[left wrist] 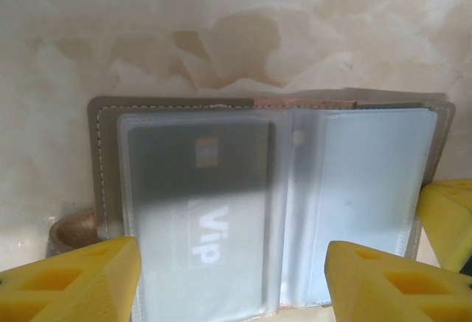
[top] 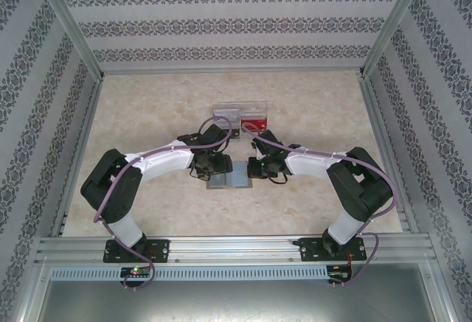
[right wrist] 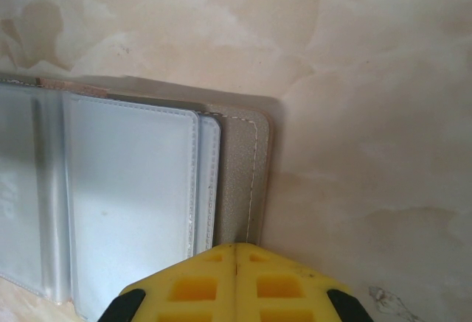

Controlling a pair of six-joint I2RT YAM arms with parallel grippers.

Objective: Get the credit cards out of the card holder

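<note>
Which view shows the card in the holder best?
Left wrist: the card sits in the card holder's left pocket, its Vip lettering readable. Right wrist shows the holder's other pocket; top external, the open holder, tiny.

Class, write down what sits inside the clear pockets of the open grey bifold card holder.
One frosted pocket shows a grey plastic card printed "Vip". Anything stacked behind it is covered; what the other pocket holds cannot be made out.

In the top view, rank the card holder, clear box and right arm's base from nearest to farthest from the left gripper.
1. card holder, right under the left gripper.
2. clear box, behind it.
3. right arm's base, near-right edge.
</note>
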